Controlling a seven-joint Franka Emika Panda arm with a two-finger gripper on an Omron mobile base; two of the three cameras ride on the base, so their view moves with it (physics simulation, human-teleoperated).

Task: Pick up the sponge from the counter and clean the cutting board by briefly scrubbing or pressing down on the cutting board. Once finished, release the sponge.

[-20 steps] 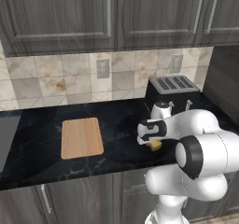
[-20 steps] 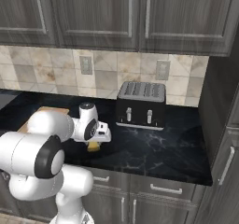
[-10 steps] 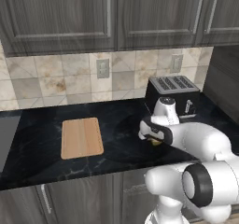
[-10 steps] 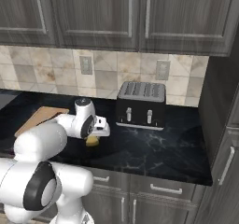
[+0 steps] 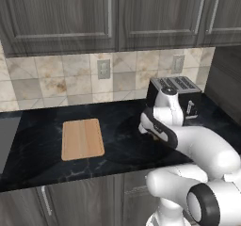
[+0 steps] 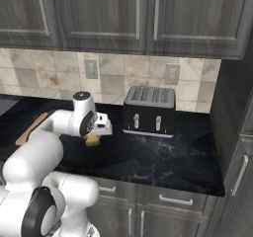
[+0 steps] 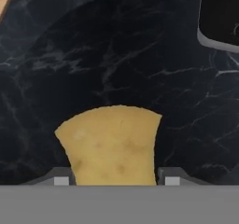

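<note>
As seen along the hand, the sponge was a yellow, porous block with mottled darker patches, a curved upper edge and sides narrowing toward the bottom of the hand view. It sat between the two finger tips, whose grey pads pressed against its left and right flanks, so the gripper was closed on the sponge. Around it lay the counter, black with pale veins. From the right base view, the sponge showed as a small yellow-olive lump directly under the gripper, low over the counter and well left of the front of the toaster; whether it touched the surface could not be determined. The cutting board, light tan with lengthwise grain and rounded corners, lay flat on the counter well apart from the gripper, to its left in the left base view.
</note>
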